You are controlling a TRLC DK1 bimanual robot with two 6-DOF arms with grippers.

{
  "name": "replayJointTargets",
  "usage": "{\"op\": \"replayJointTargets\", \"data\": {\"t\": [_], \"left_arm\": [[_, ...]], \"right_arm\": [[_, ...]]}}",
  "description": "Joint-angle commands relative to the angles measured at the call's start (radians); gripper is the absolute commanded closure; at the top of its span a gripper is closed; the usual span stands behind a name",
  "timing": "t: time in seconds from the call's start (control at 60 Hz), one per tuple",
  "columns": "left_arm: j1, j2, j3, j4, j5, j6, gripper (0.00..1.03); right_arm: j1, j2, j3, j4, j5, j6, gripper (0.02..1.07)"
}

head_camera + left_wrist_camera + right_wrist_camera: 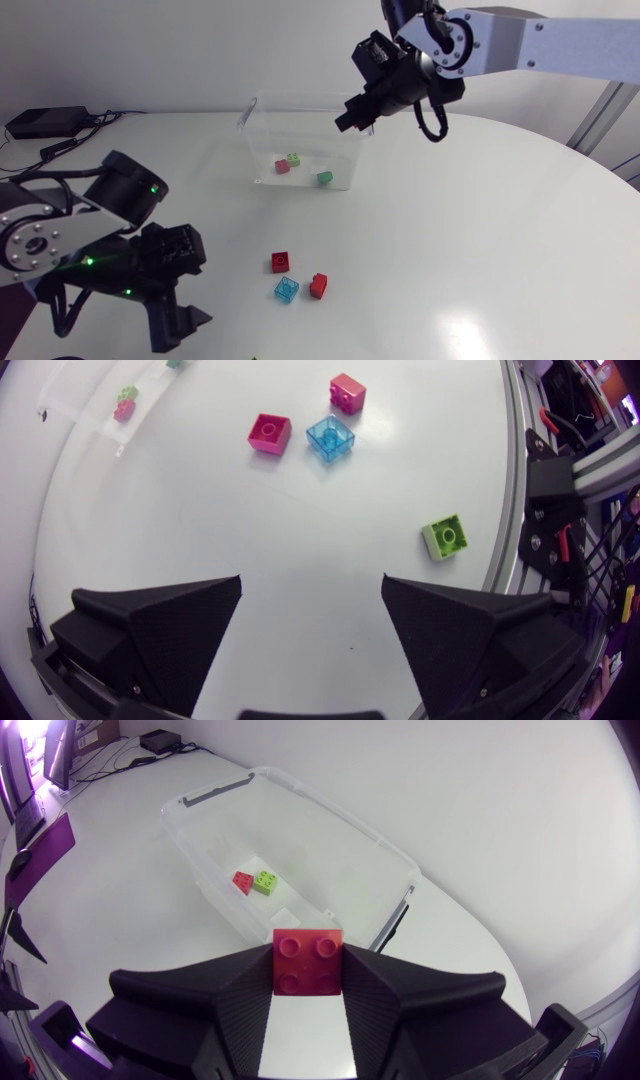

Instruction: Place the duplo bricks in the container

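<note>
My right gripper (351, 119) hangs over the right rim of the clear container (258, 112), shut on a red four-stud brick (308, 960). A red brick (282, 166), a green one (294, 159) and a teal one (325, 177) lie inside the container. On the table sit a dark red brick (281, 262), a translucent blue brick (286, 290) and a red brick (319, 286). My left gripper (312, 610) is low at the front left, open and holding nothing. A light green brick (445, 538) lies ahead of its right finger, near the table edge.
The white round table (500, 230) is bare to the right of the loose bricks. A black box and cables (45, 122) lie at the far left. The table's front edge runs close beside the light green brick.
</note>
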Motion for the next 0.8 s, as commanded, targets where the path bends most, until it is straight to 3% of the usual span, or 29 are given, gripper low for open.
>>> {"op": "replayJointTargets", "data": {"t": [0.0,0.467,0.5,0.567,0.617,0.783], "left_arm": [[-0.017,-0.027,-0.044,-0.017,-0.013,0.012,0.06],[-0.093,-0.092,-0.151,-0.037,-0.048,-0.046,0.06],[-0.089,-0.095,-0.153,-0.040,-0.050,-0.046,0.06],[-0.089,-0.096,-0.156,-0.049,-0.050,-0.045,0.06],[-0.089,-0.096,-0.157,-0.052,-0.050,-0.043,0.06],[-0.096,-0.098,-0.153,-0.077,-0.050,-0.037,0.06]], "right_arm": [[-0.013,0.043,0.043,0.015,0.002,0.014,0.79],[-0.043,0.226,0.208,0.027,-0.006,0.005,0.75],[-0.042,0.227,0.211,0.027,-0.005,0.003,0.65],[-0.037,0.224,0.217,0.026,-0.005,0.007,0.27],[-0.034,0.213,0.216,0.023,-0.003,0.008,0.06],[-0.033,0.149,0.181,0.017,-0.002,0.008,0.06]]}}
